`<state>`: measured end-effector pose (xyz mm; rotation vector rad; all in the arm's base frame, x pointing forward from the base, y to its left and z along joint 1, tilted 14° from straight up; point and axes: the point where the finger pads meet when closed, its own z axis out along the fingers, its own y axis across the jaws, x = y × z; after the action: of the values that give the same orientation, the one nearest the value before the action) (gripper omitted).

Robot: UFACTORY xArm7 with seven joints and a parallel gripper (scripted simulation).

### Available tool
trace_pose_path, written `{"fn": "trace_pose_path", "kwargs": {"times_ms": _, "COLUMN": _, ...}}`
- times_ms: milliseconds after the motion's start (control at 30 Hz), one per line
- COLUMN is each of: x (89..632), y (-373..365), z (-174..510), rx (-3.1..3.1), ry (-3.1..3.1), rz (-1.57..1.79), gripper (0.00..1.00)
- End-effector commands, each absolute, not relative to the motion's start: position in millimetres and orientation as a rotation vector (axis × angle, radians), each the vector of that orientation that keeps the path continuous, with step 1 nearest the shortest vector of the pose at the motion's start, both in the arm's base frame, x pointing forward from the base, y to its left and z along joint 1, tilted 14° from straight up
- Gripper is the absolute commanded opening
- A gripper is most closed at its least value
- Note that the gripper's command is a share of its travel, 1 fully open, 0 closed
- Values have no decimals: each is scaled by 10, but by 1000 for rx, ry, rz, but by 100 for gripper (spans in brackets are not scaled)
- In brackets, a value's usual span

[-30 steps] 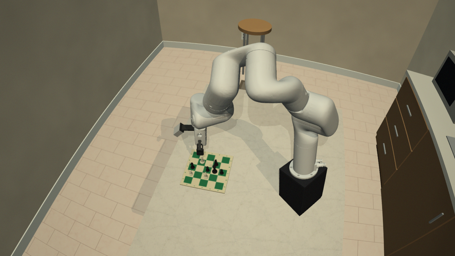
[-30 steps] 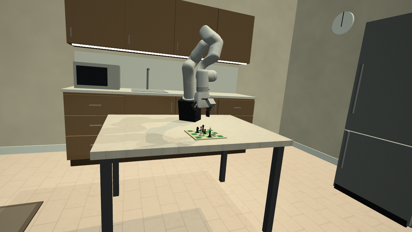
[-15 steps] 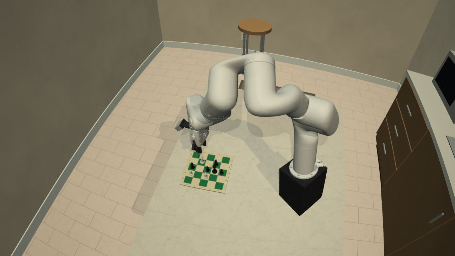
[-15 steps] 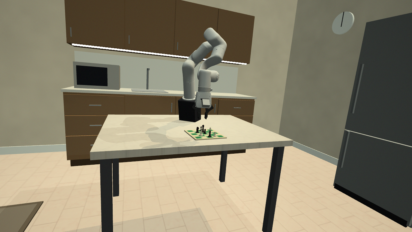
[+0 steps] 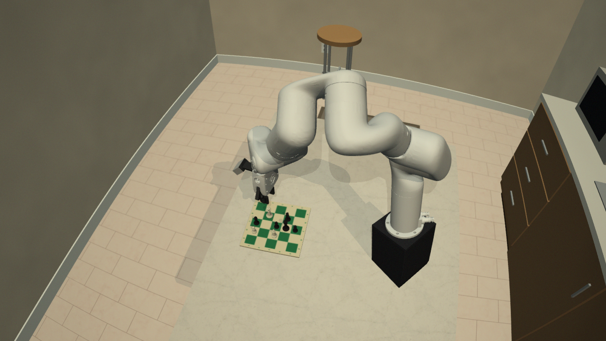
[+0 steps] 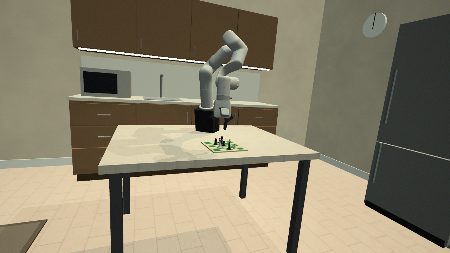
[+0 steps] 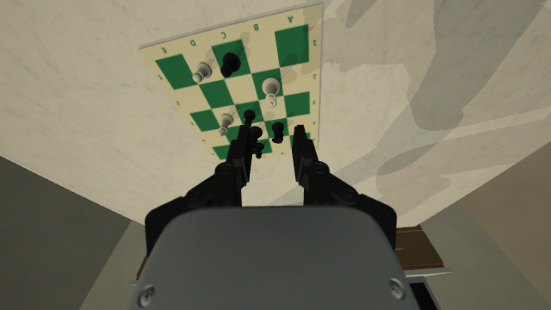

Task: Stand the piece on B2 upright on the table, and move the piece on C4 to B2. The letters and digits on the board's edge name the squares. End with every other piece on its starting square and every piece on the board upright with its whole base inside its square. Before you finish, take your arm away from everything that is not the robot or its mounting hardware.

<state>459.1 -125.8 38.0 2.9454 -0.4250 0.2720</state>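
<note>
The small green-and-cream chessboard (image 5: pixel 275 228) lies on the table and also shows in the wrist view (image 7: pixel 250 90). A white piece (image 7: pixel 270 90) stands upright on B2; in the top view it is near the board's far left corner (image 5: pixel 269 210). A black piece (image 7: pixel 256 131) (image 5: pixel 286 227) stands on C4 among other black pieces. My gripper (image 5: pixel 262 197) hangs well above the table by the board's row-1 edge, close to the A1 corner. Its fingers are partly closed with a clear gap and nothing between them. It also shows in the exterior view (image 6: pixel 224 127).
Other pieces stand on the board: black ones on C1 (image 7: pixel 230 64), C3, B4 (image 7: pixel 278 131) and C5, and white ones on D1 (image 7: pixel 202 71) and D3 (image 7: pixel 225 122). The arm's black base block (image 5: pixel 402 250) stands on the table to the right of the board.
</note>
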Motion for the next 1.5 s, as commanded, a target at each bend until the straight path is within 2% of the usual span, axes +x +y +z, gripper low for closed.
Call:
{"fn": "trace_pose_path", "kwargs": {"times_ms": 0, "x": 4602, "y": -1260, "z": 392, "rx": 2945, "ry": -425, "rz": 277, "gripper": 42}}
{"fn": "trace_pose_path", "kwargs": {"times_ms": 1467, "x": 4664, "y": -1321, "z": 34, "rx": 2945, "ry": -426, "rz": 276, "gripper": 42}}
